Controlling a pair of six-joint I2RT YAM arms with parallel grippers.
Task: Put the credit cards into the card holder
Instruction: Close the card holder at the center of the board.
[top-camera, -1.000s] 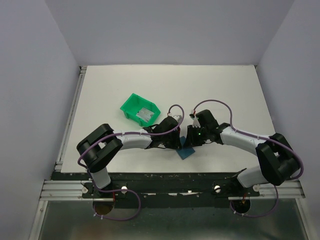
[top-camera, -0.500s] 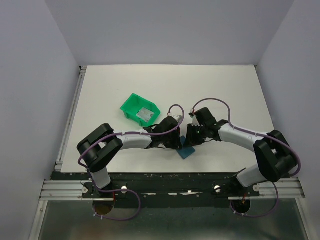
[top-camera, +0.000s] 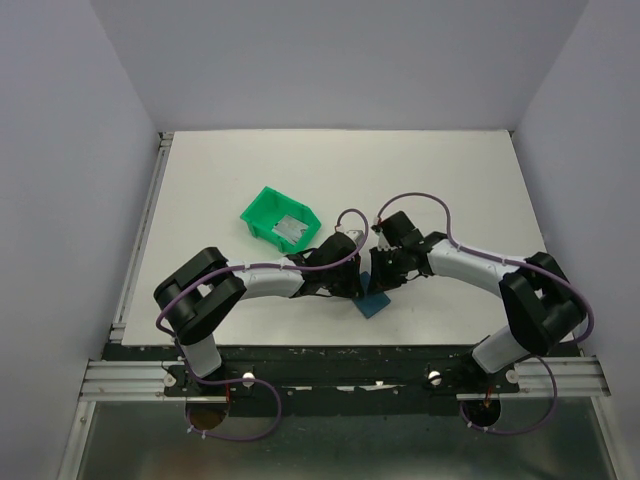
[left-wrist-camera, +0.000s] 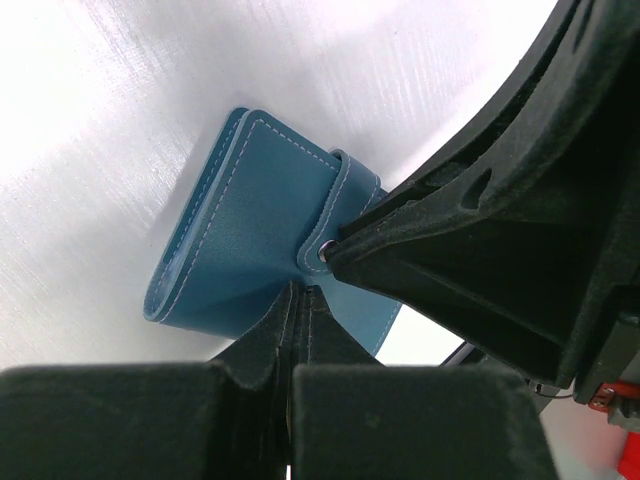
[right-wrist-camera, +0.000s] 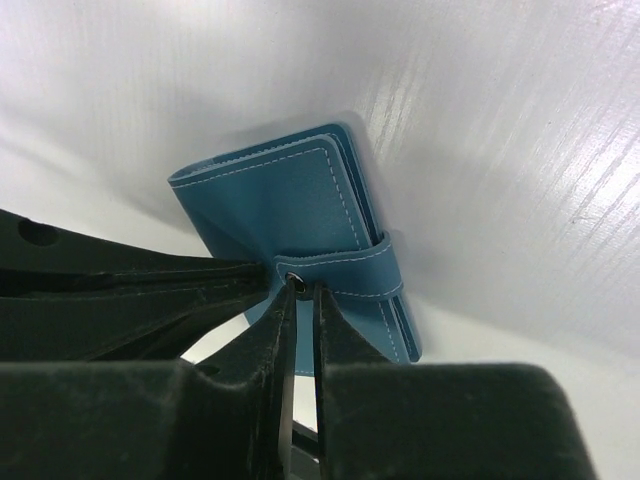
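The card holder (top-camera: 376, 304) is a slate-blue folded wallet near the table's front edge, between my two grippers. In the left wrist view the card holder (left-wrist-camera: 250, 225) lies flat on the white table, its strap closed at the stud (left-wrist-camera: 322, 254). My left gripper (left-wrist-camera: 300, 296) is shut, its tips against the wallet's face just below the stud. My right gripper (right-wrist-camera: 303, 290) is nearly closed, its tips at the strap's stud end (right-wrist-camera: 297, 280). The credit cards (top-camera: 292, 230) lie silvery in the green bin.
The green plastic bin (top-camera: 262, 212) stands left of centre, behind the left arm. Both arms (top-camera: 270, 280) cross the front middle of the white table (top-camera: 450, 180), wrists nearly touching. Grey walls enclose the table on three sides.
The right arm's wrist has shifted slightly left and back, closer to the left wrist. The wallet and the left arm have stayed in place.
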